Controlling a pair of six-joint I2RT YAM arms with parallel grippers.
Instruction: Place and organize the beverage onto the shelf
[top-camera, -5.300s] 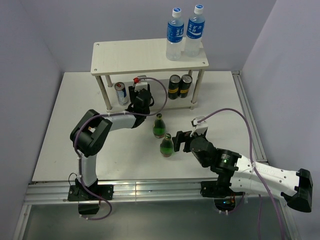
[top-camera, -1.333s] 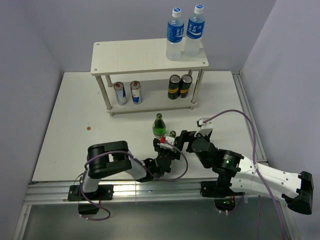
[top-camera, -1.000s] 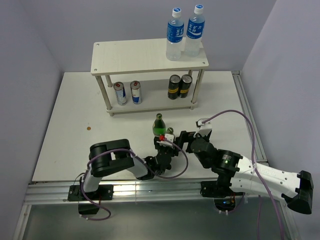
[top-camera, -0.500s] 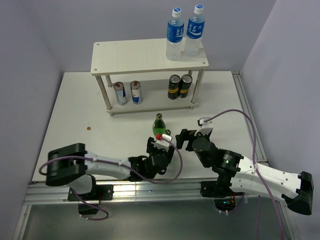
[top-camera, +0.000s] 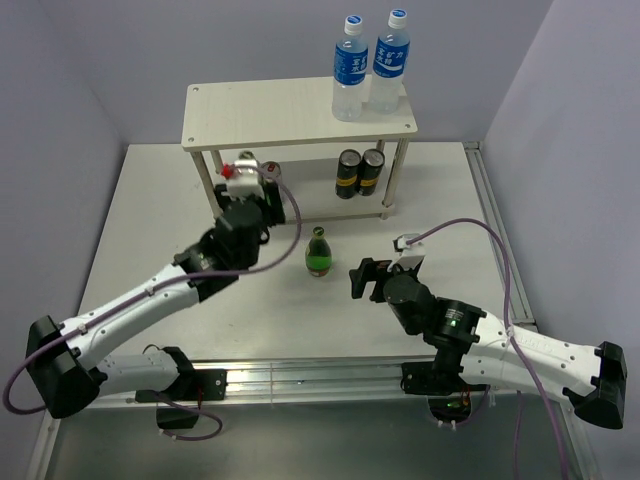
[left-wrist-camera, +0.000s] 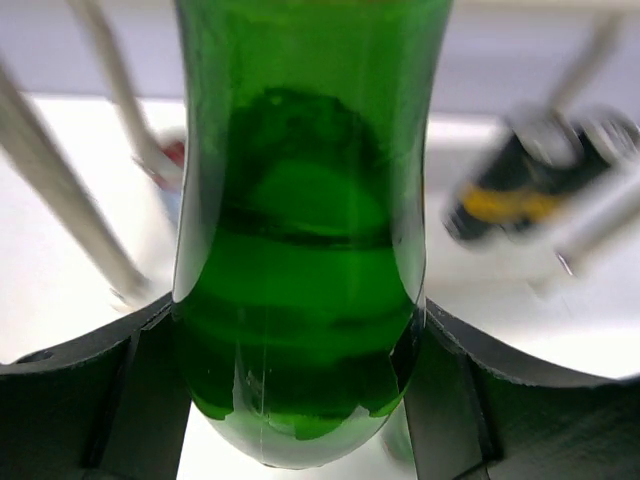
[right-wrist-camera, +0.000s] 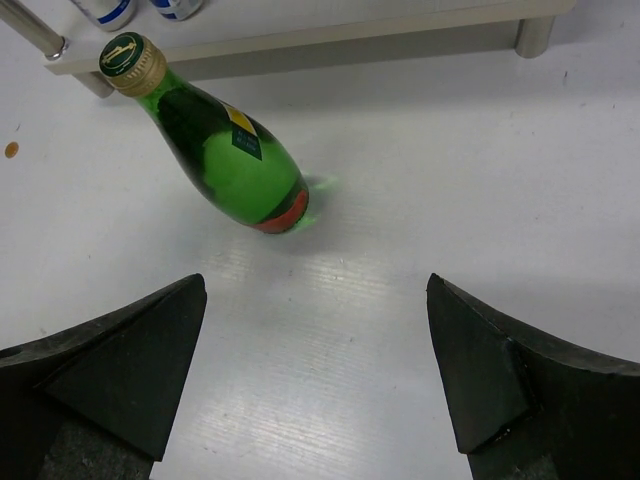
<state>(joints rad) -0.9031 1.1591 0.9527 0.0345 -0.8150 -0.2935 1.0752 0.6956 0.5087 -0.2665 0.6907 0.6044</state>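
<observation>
We locate two clear plastic bottles (top-camera: 349, 70) atop the cream wooden shelf (top-camera: 260, 115), two dark cans (top-camera: 348, 172) beneath them, one green glass bottle (top-camera: 319, 253) in front.

A white table (top-camera: 130, 220) carries the shelf (top-camera: 260, 112), which stands toward its far edge. Two blue-labelled water bottles (top-camera: 349, 70) (top-camera: 390, 62) stand side by side at the right end of the shelf's top board. Two dark cans (top-camera: 348, 173) (top-camera: 372, 170) stand together at the right of its lower board. A green glass bottle (top-camera: 319, 252) stands upright on the table, just in front of the shelf.
</observation>
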